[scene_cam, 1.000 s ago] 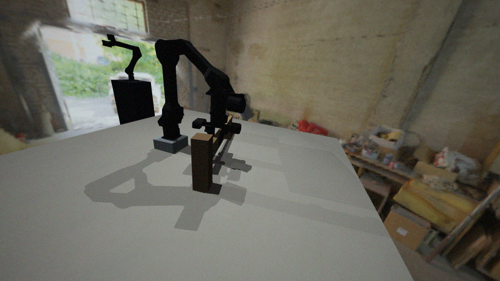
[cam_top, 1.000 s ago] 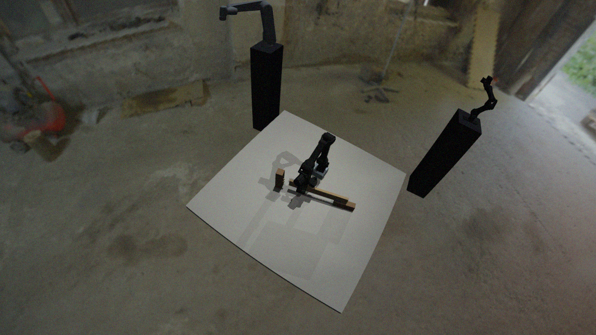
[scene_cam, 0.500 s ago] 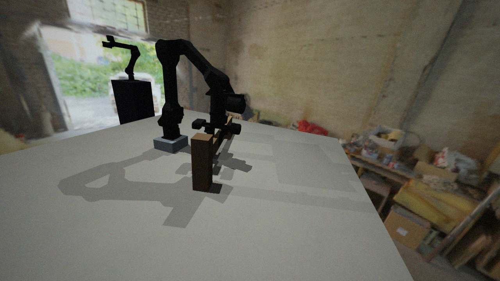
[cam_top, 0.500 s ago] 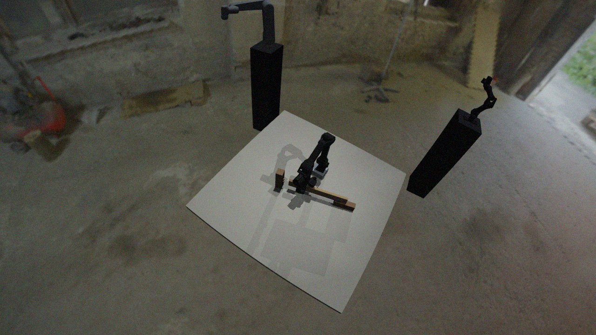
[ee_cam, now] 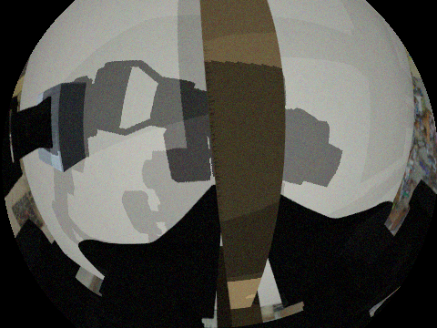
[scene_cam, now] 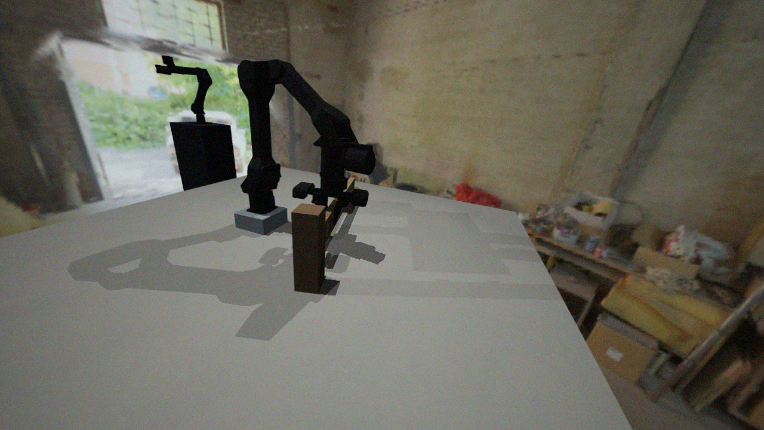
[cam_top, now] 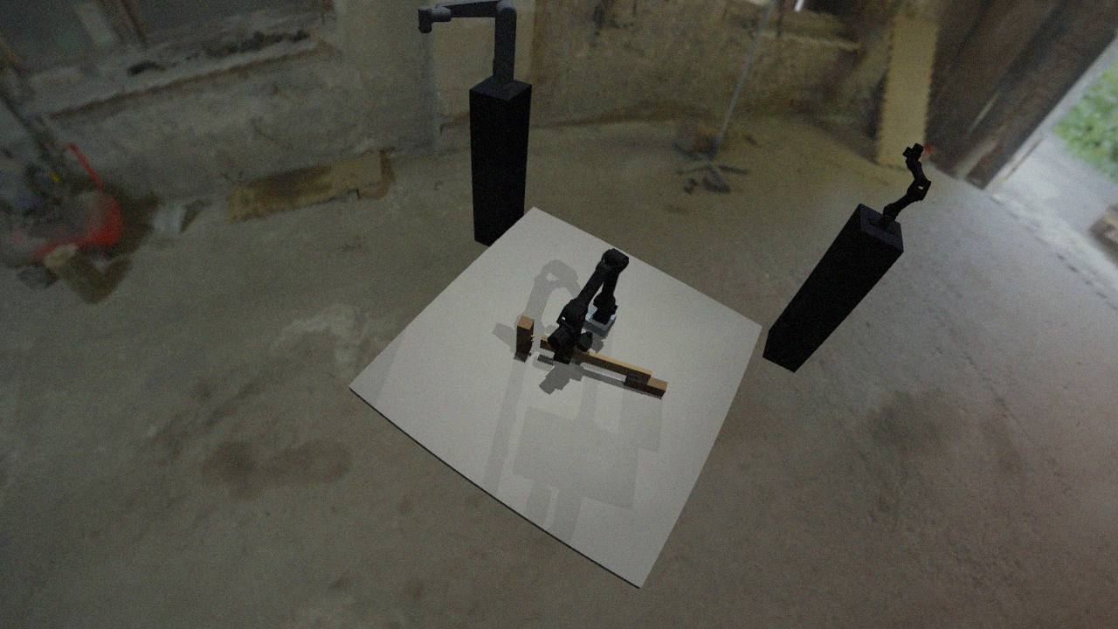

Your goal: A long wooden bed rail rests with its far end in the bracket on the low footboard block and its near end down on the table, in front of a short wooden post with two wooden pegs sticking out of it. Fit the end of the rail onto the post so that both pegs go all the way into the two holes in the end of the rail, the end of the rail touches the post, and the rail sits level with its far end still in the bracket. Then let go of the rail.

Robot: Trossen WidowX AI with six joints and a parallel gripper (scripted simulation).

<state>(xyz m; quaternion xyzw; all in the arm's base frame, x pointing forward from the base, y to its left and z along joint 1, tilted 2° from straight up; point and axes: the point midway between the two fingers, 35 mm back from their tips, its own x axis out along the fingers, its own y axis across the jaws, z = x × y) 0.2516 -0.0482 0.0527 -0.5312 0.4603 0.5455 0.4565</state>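
On the pale desk point(cam_top: 469, 406) point(scene_cam: 373, 347) point(ee_cam: 337, 82), as seen from the room, the black arm point(cam_top: 591, 289) point(scene_cam: 259, 117) point(ee_cam: 32, 123) reaches over the work from one side. The bed rail point(cam_top: 613, 364) point(scene_cam: 328, 221) point(ee_cam: 248, 114) passes under the wrist, its long axis running from the footboard block point(cam_top: 656, 388) towards the post point(cam_top: 524, 336) point(scene_cam: 308, 251). The near end appears raised off the desk and near level; a small gap separates it from the upright post. The far end lies at the footboard block; its seating cannot be confirmed. The pincer point(cam_top: 566, 350) point(scene_cam: 332, 211) point(ee_cam: 235, 189) is closed on the rail, crosswise, nearer the post end. The pegs point(cam_top: 532, 341) face the rail end; alignment with the holes cannot be read. The next move should be a push along the rail's axis, towards the post, keeping height and heading. Any tilt could jam the pegs.
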